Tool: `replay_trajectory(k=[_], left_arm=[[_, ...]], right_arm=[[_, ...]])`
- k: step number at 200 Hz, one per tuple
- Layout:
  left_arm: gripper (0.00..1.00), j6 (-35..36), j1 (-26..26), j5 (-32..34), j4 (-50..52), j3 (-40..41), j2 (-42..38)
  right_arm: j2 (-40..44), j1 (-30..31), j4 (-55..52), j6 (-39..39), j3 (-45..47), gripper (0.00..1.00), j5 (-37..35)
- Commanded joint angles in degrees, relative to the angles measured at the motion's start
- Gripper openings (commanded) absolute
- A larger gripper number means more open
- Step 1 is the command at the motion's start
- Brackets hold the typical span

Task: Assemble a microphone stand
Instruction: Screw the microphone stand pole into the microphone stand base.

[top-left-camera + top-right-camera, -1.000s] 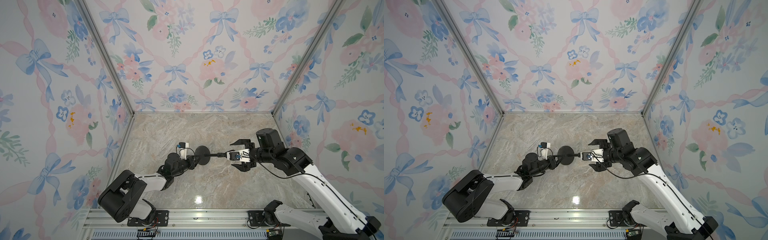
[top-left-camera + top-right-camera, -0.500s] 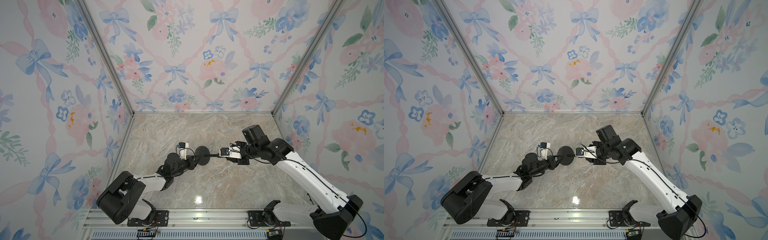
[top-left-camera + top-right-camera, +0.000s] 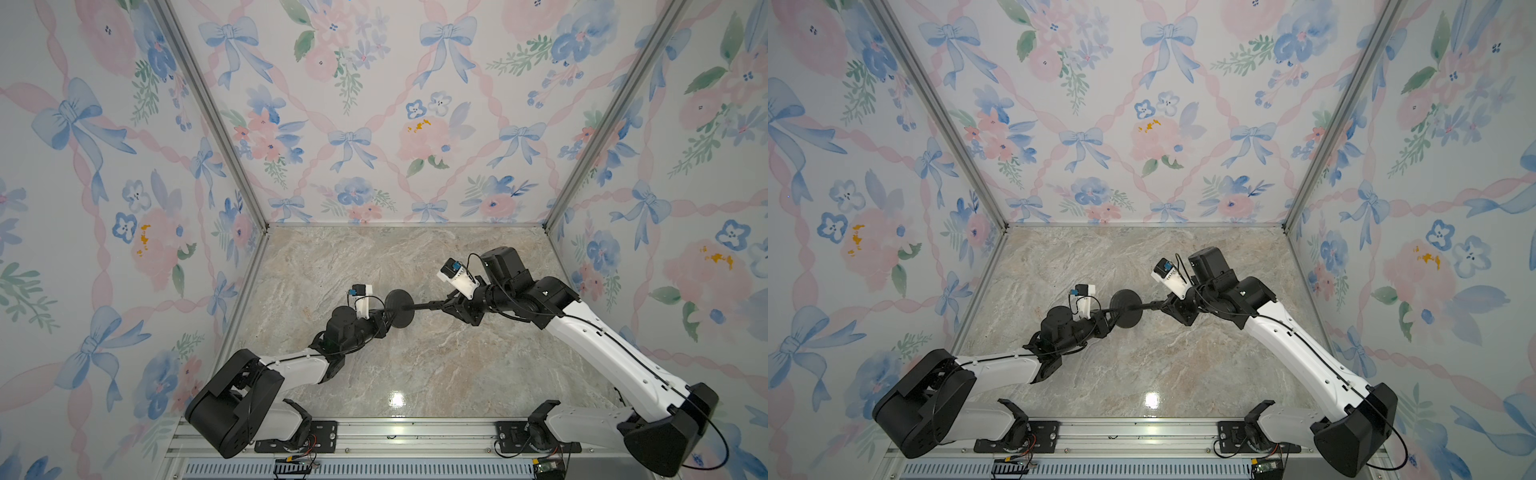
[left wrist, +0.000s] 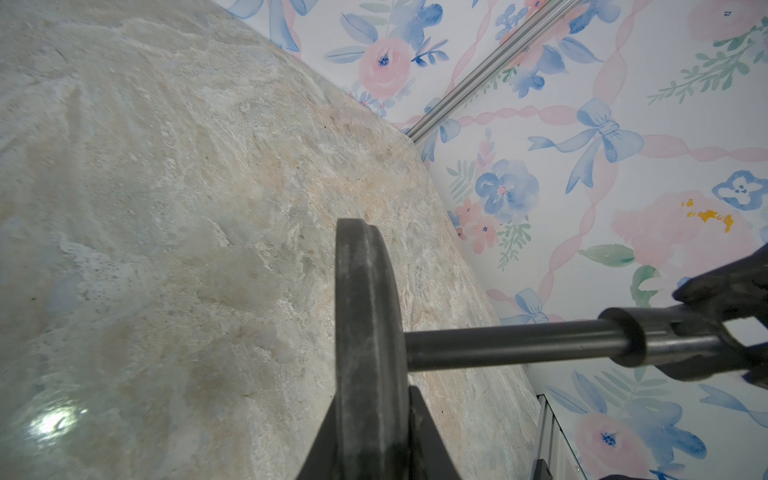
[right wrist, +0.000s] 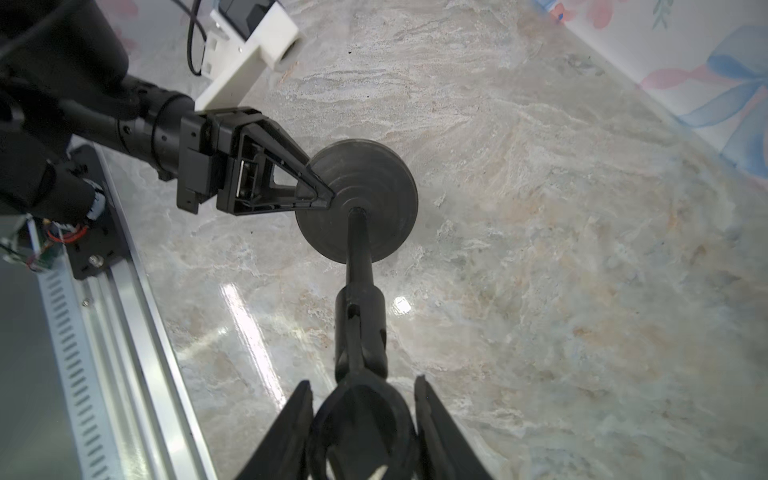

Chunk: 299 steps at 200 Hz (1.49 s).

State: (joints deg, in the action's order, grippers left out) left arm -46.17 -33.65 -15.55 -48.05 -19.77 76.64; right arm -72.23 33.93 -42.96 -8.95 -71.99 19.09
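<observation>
The microphone stand is held level above the marble floor between both arms. Its round black disc base (image 3: 398,308) (image 3: 1126,309) stands on edge, and my left gripper (image 3: 384,316) (image 3: 1109,318) (image 4: 370,399) is shut on its rim (image 4: 365,311). The thin rod (image 3: 424,308) (image 4: 507,343) (image 5: 359,249) sticks out from the centre of the disc (image 5: 365,187). My right gripper (image 3: 451,305) (image 3: 1169,305) (image 5: 362,382) is closing on the rod's clip-like head (image 5: 361,415), with one finger at each side. In the right wrist view my left gripper (image 5: 322,185) pinches the disc's edge.
Floral walls (image 3: 374,124) close the cell at the back and on both sides. An aluminium rail (image 3: 395,436) (image 5: 104,332) with both arm bases runs along the front edge. The marble floor (image 3: 395,365) lies below the held stand.
My right gripper, wide open near the rod's end a second ago, has moved onto the clip head, partly closed around it and turned its wrist. The left arm and disc have stayed put.
</observation>
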Motion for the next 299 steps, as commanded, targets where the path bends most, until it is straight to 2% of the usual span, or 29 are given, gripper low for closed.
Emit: replay_trajectory(k=[1,25,35,45,54,63,68,78,95,101,110,127,144,160,184,221,233,271,299], left_arm=[[0.0,2.0,-0.5,-1.5,-7.3,-0.6,-2.9],[0.0,2.3,-0.5,-1.3,-7.3,-0.3,-3.3],[0.0,2.2,-0.5,-1.5,-7.3,-0.3,-3.3],[0.0,2.2,-0.5,-1.7,-7.3,-0.2,-3.2],[0.0,2.4,-0.5,-1.8,-7.3,0.0,-2.9],[0.0,2.4,-0.5,-1.9,-7.2,0.2,-2.6],[0.0,2.5,-0.5,-2.0,-7.2,0.2,-2.4],[0.0,2.6,-0.5,-2.4,-7.1,0.3,-2.1],[0.0,2.9,-0.5,-3.2,-6.8,0.2,-1.6],[0.0,3.0,-0.6,-3.4,-6.4,0.1,-1.5],[0.0,3.2,-0.6,-3.5,-5.7,-0.2,-1.5],[0.0,4.0,-0.7,-3.6,-2.7,-1.4,-1.7],[0.0,4.8,-0.9,-3.8,0.5,-2.8,-1.5],[0.0,4.5,-1.0,-4.5,1.2,-3.5,-1.1],[0.0,3.5,-1.1,-5.1,1.7,-4.1,-0.8],[0.0,3.6,-1.1,-5.8,2.6,-4.7,-1.5],[0.0,3.7,-1.2,-5.8,2.8,-4.9,-1.3],[0.0,3.7,-1.2,-5.8,3.0,-5.0,-1.1],[0.0,3.6,-1.1,-5.6,3.1,-5.0,-1.4]], right_arm=[[-1.5,-2.4,4.1,24.1,1.7,0.44,8.2],[-1.8,-2.8,4.9,31.5,2.0,0.51,11.6],[-0.9,-2.8,5.7,29.7,1.8,0.58,13.6],[1.4,-3.0,5.4,25.5,1.2,0.6,12.9],[4.2,-3.6,5.1,18.6,0.7,0.63,12.4],[7.8,-3.9,4.4,7.9,0.7,0.66,10.5],[10.1,-3.9,4.2,0.5,1.1,0.69,10.0],[15.2,-3.7,4.1,-15.3,3.8,0.82,8.5],[23.1,-2.6,5.7,-43.3,11.7,1.0,4.0],[24.8,-2.2,7.0,-50.2,14.4,0.99,2.6],[25.7,-2.1,7.4,-58.3,16.3,0.99,0.4],[24.1,-1.3,1.4,-70.4,15.2,0.99,-1.9],[21.9,2.8,-1.5,-77.3,14.4,0.99,-9.5],[21.5,6.2,1.0,-84.2,17.0,0.99,-16.0],[21.8,8.0,7.0,-89.1,20.7,0.93,-18.6],[20.7,9.5,6.1,-89.7,20.7,0.76,-19.2],[20.7,10.0,7.1,-89.1,21.2,0.74,-19.0],[20.6,10.8,9.0,-85.8,21.6,0.57,-18.7],[20.0,11.0,7.1,-79.9,20.0,0.45,-16.9]])
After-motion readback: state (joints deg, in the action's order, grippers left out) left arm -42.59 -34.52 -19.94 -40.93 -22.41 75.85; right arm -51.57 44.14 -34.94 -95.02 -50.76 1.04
